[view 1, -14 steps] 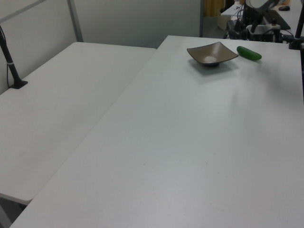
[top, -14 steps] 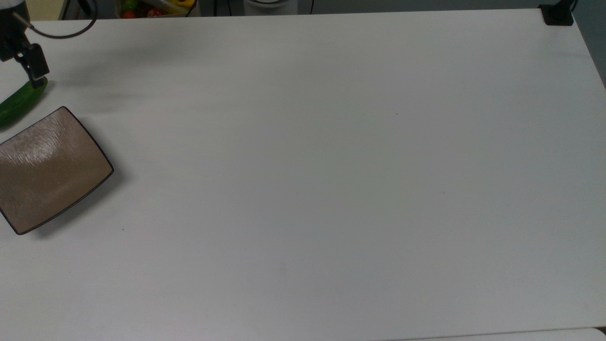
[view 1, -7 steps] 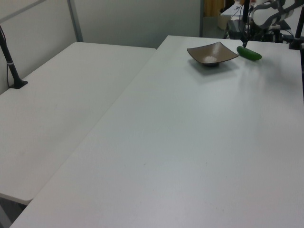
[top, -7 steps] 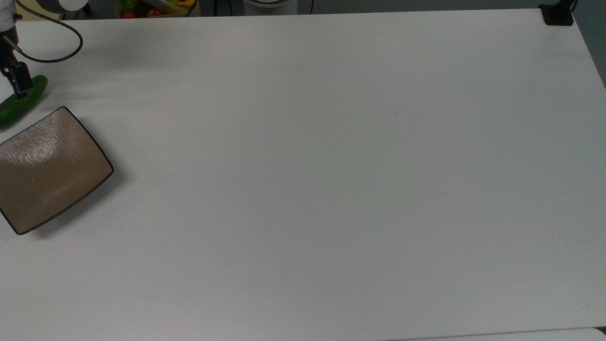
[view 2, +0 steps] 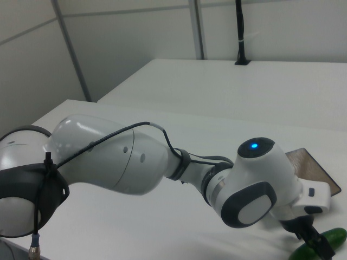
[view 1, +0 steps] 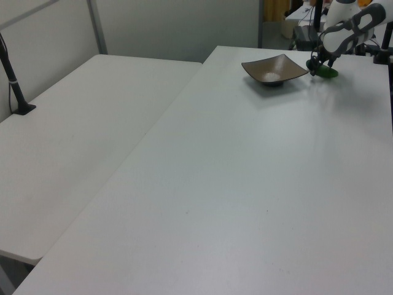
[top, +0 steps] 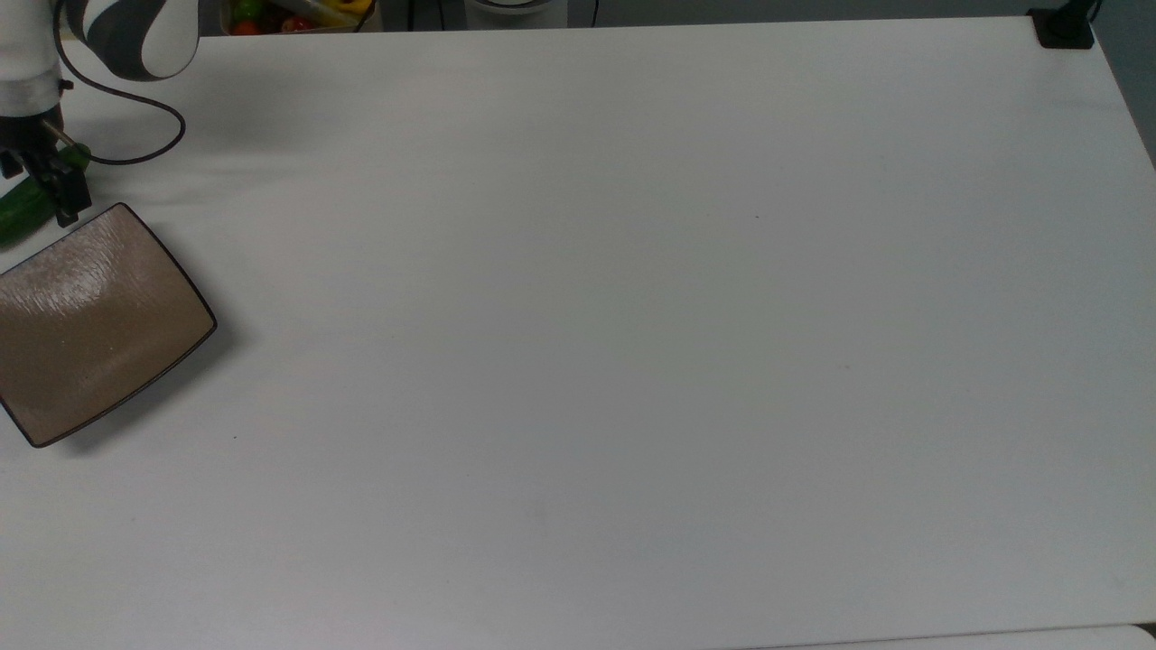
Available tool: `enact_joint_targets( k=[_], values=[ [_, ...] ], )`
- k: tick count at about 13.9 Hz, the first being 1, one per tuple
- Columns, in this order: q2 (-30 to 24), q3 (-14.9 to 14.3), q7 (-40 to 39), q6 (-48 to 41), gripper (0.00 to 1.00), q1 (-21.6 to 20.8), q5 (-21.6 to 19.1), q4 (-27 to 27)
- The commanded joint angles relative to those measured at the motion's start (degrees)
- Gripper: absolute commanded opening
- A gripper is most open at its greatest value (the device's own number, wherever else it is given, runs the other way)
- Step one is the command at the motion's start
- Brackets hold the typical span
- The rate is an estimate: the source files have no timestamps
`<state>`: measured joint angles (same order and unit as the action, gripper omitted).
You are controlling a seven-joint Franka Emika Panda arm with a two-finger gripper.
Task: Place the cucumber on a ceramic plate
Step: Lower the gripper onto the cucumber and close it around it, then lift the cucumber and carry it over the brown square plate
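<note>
Cucumber: the short, smooth dark green cucumber [top: 23, 209] lies on the white table [top: 632, 316], just beside the plate's far edge at the top view's left. It is not on the plate, so the task is not yet done.

Plate: the glossy brown-beige square ceramic plate [top: 95, 320] sits empty and flat, its corner close to the cucumber. That short gap should mean only a small carry once the cucumber is lifted.

Gripper: the black two-finger gripper [top: 56, 185] is down at the cucumber, with dark fingers [view 2: 317, 242] reaching onto its green skin in the right view. The jaws have not pinched it; they merely straddle it, wide open.

Arm: the white Panda arm [view 2: 162, 168] stretches low across the table and bends down at the wrist, probably so the fingers meet the cucumber from above, across its narrow width.

Step in hand: most likely the grasp, before any lift.

Risk: the skin looks smooth and rounded, so an off-centre pinch could let it roll or slip towards the plate rim.

Left view: the cucumber [view 1: 325, 72] shows just past the plate [view 1: 273, 69], under the wrist.
</note>
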<state>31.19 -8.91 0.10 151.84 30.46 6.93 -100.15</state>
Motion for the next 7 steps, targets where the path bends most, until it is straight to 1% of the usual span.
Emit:
enact_joint_targets(
  k=[1, 2, 3, 4, 5, 7],
  values=[
    [-0.1, 0.0, -1.1, 1.1, 0.79, 0.2, 1.8, -0.2],
    [-0.2, 0.0, -1.7, 1.1, 0.58, 0.4, 1.9, -0.1],
    [-0.3, 0.0, -4.5, 0.9, 0.40, 0.5, 1.8, -0.2],
    [-0.4, 0.0, -5.8, 0.7, 0.32, 0.7, 1.7, -0.2],
    [-0.5, 0.0, -6.0, 0.6, 0.29, 0.7, 1.7, -0.2],
    [-0.5, 0.0, -5.9, 0.6, 0.29, 0.7, 1.6, -0.2]
  ],
)
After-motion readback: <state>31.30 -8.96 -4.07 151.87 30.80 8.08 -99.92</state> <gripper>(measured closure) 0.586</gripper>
